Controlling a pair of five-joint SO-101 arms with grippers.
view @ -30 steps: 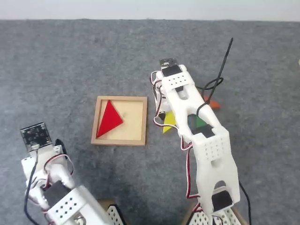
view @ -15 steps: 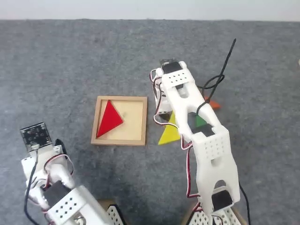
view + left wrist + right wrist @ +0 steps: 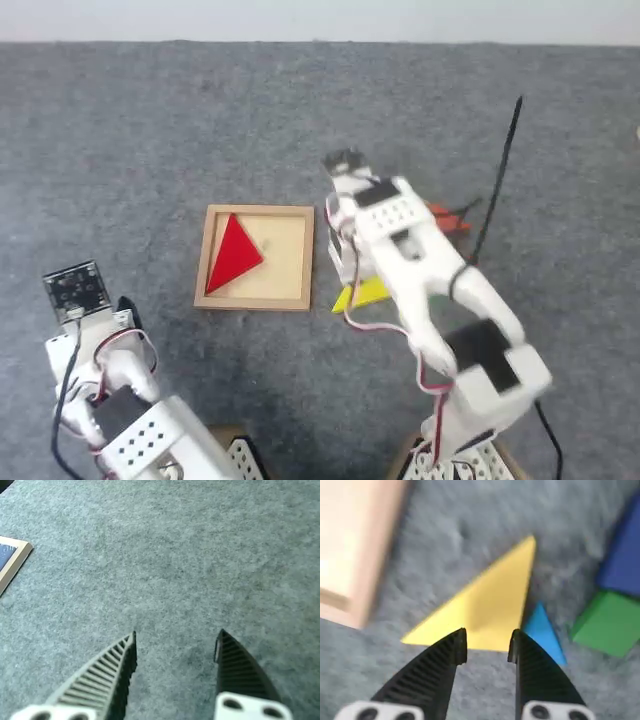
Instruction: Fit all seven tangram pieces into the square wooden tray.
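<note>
Yellow triangle (image 3: pixel 485 605) lies flat on the carpet (image 3: pixel 150 130) just beside the tray (image 3: pixel 260 209), under the right gripper (image 3: pixel 487 645), half open and empty, which should probably straddle a narrow corner squarely before pinching.

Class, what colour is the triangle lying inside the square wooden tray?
The triangle in the tray is red, clearest in the high view.

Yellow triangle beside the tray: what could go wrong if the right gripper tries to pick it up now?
1. The yellow triangle lies flat on the grey mat, so the open right gripper may push it instead of gripping it.
2. The small blue triangle lies right beside it; a finger could knock it away.
3. The tray rim is close, and the piece might catch on it.
</note>
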